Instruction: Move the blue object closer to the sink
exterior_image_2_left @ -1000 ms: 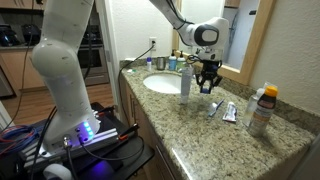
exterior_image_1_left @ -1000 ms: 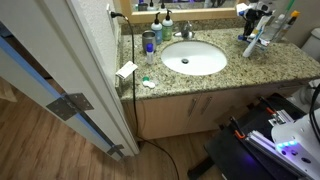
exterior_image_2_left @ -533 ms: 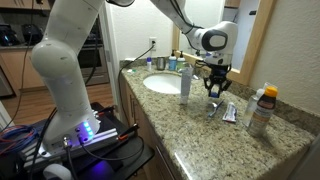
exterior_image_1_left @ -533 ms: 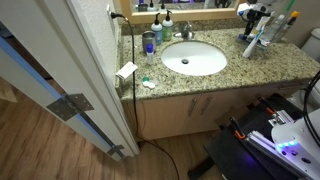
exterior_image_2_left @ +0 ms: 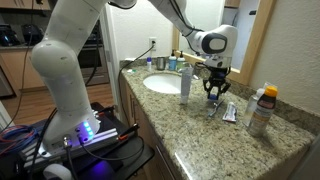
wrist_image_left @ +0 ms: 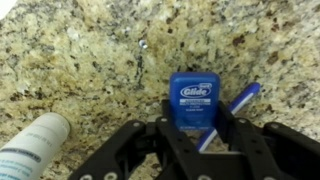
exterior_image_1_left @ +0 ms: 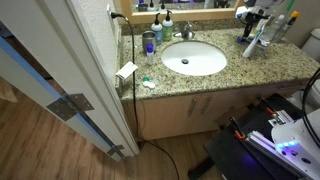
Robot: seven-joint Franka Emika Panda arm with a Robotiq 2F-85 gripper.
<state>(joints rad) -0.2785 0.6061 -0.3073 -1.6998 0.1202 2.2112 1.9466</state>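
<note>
The blue object is a blue Glide floss box (wrist_image_left: 193, 98) held just above the speckled granite counter (wrist_image_left: 80, 60). My gripper (wrist_image_left: 193, 122) is closed on it, with one black finger on each side of the box. A blue toothbrush (wrist_image_left: 238, 103) lies slanted just right of the box, under the right finger. In an exterior view my gripper (exterior_image_2_left: 214, 92) hangs over the counter to the right of the white sink (exterior_image_2_left: 160, 83). The sink also shows in an exterior view (exterior_image_1_left: 194, 58), with the gripper (exterior_image_1_left: 250, 25) at the far right.
A tall white bottle (exterior_image_2_left: 185, 85) stands between the sink and my gripper; it also shows in the wrist view (wrist_image_left: 30, 150). A small tube (exterior_image_2_left: 229, 112) and an orange-capped bottle (exterior_image_2_left: 262, 108) stand further right. A cup (exterior_image_1_left: 149, 42) and a faucet (exterior_image_1_left: 186, 30) are by the sink.
My gripper has moved away from the tall bottle and down toward the counter, ending low with the floss box in its fingers.
</note>
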